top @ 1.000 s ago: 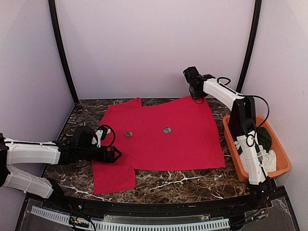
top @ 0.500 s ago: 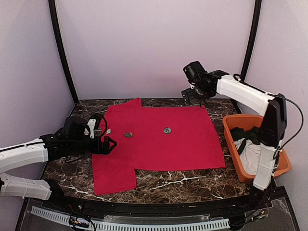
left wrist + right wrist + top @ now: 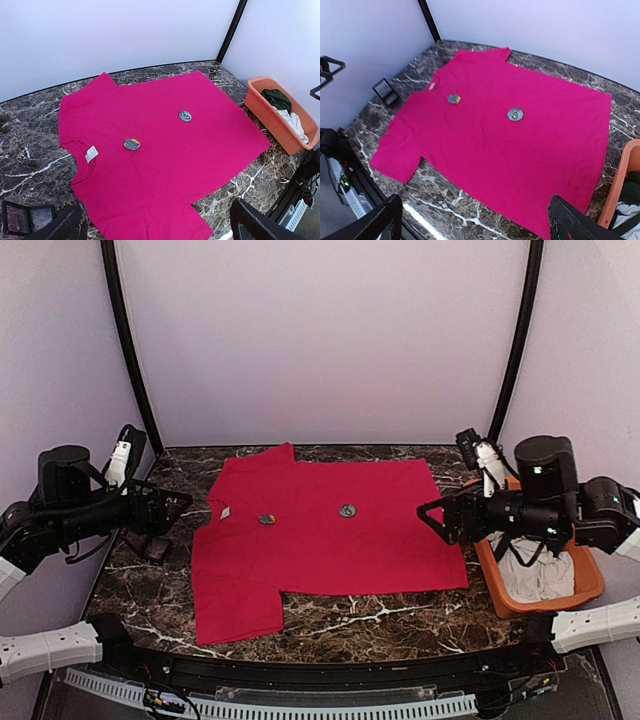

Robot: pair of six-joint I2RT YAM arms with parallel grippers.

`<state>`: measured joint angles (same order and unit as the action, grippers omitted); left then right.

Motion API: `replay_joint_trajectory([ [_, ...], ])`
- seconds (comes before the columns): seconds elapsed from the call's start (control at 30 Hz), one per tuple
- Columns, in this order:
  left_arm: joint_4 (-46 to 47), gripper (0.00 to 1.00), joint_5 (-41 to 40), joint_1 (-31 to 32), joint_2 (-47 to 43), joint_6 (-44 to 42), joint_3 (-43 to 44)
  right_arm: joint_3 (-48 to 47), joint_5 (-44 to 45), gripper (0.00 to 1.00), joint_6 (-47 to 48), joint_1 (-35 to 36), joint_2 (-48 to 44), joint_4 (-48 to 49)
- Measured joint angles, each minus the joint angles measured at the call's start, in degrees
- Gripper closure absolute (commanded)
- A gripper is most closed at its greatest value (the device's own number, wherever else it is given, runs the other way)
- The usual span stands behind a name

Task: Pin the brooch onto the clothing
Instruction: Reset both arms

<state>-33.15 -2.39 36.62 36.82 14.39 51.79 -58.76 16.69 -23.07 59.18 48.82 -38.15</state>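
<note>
Below, between grippers: red T-shirt [image 3: 330,540] flat, brooch [image 3: 267,519] and second brooch [image 3: 347,511] atop | left gripper [image 3: 172,512], right gripper [image 3: 432,522] spread wide, empty | pinning seemingly done; next: confirm clasps.

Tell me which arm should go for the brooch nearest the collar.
Left, probably. That brooch lies on the left half of the red T-shirt, nearer the open left gripper. The open right gripper hovers by the orange basket, beyond the other brooch.

2 arms [image 3: 50,645]: white link shells, round black joint housings [image 3: 543,468].
</note>
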Motion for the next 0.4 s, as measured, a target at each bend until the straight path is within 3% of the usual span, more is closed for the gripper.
replay_joint_trajectory([
  [0.17,-4.6,0.01,-0.1,0.0,-4.8,-2.9,0.8,1.5,-0.9,0.01,-1.1,0.7,-10.5,1.6],
  [0.4,-7.5,0.01,-0.4,0.0,-8.9,-4.4,0.8,4.6,-3.5,0.01,0.1,0.7,-14.9,4.7],
])
